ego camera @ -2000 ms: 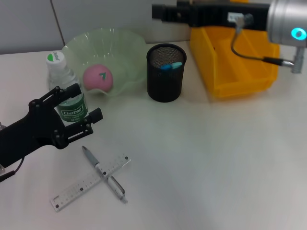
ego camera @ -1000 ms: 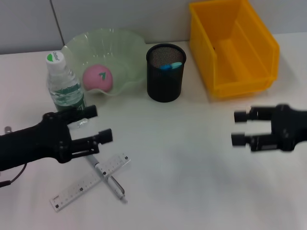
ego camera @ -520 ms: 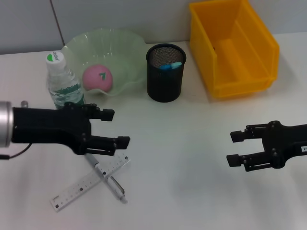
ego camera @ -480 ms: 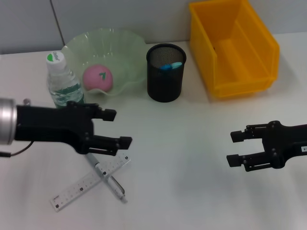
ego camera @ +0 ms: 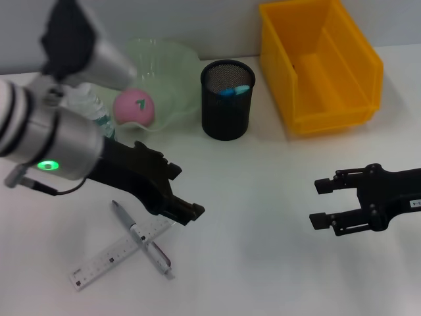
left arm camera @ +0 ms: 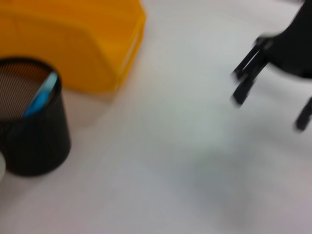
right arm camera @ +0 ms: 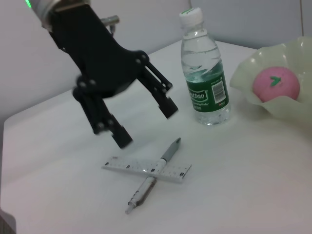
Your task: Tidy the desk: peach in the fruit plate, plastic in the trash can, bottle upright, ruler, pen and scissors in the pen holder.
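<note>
Left gripper point(ego camera: 176, 192): released, above the pen point(ego camera: 141, 238) and ruler point(ego camera: 123, 250), near bench's front-left.
Right gripper point(ego camera: 322, 202): released, hovering near right edge.
Pen: crosses the ruler.
Peach point(ego camera: 135, 107): in plate point(ego camera: 172, 72).

At your lower left the pen point(ego camera: 141, 239) lies crossed over the ruler point(ego camera: 122, 251). Upper left, the peach point(ego camera: 135, 107) sits in the fruit plate point(ego camera: 172, 70), pen holder point(ego camera: 227, 100) just right of it.
</note>
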Available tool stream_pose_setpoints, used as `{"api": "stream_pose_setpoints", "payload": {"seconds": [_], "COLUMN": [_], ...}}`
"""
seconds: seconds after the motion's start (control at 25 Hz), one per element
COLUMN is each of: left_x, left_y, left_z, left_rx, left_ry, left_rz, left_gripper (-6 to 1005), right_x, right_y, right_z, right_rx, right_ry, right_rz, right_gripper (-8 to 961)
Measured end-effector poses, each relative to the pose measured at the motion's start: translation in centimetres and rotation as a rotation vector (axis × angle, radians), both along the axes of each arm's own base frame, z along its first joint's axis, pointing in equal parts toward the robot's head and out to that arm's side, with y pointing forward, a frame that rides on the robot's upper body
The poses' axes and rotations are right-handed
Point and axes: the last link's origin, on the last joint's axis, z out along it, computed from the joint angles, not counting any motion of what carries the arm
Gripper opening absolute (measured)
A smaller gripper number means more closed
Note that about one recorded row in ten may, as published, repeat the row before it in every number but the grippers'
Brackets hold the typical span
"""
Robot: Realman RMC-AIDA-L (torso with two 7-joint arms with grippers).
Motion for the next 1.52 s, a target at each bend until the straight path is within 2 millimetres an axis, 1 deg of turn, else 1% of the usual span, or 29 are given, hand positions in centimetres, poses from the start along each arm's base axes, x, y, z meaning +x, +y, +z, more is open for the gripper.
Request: {"api": "stream_pose_setpoints", "payload": {"seconds": [0.08,0.12,0.16,0.2,0.28,0.32,0.48,0.84,1.24,1.52], "left_x": [0.0,0.3,0.3,0.7,0.7,0.9,0.4,-1.1,-2.5,-2.6], "left_y": [0.0,0.2,0.2,0.2,0.2,0.3,0.5,0.8,1.4,1.3], "left_z": [0.0,-0.9,-0.9,-1.9,-1.9,-3.2,-4.3,-5.6,-6.0,-6.3], "left_rx": [0.0,0.012,0.012,0.022,0.022,0.043,0.058,0.074,0.11,0.105], "left_ry": [0.0,0.066,0.066,0.126,0.126,0.179,0.208,0.246,0.294,0.304], "left_rz": [0.0,0.009,0.009,0.022,0.022,0.045,0.098,0.162,0.181,0.177], "left_gripper": [836,836,836,836,836,836,836,836,836,835], "right_x": [0.0,0.1,0.2,0.3,0.4,0.4,0.4,0.2,0.2,0.2], "right_y": [0.0,0.0,0.0,0.0,0.1,0.0,0.1,0.0,-0.1,-0.1], "right_z": [0.0,0.0,0.0,0.0,-0.1,-0.2,-0.4,-0.7,-0.8,-0.8], "right_rx": [0.001,0.001,0.001,0.0,-0.001,0.0,0.009,0.008,0.009,0.013], "right_ry": [-0.004,-0.01,-0.017,-0.026,-0.043,-0.048,-0.061,-0.061,-0.062,-0.063], "right_rz": [0.004,0.008,0.011,0.012,0.018,0.024,0.051,0.089,0.102,0.103], "right_gripper": [777,777,777,777,777,776,776,776,777,777]}}
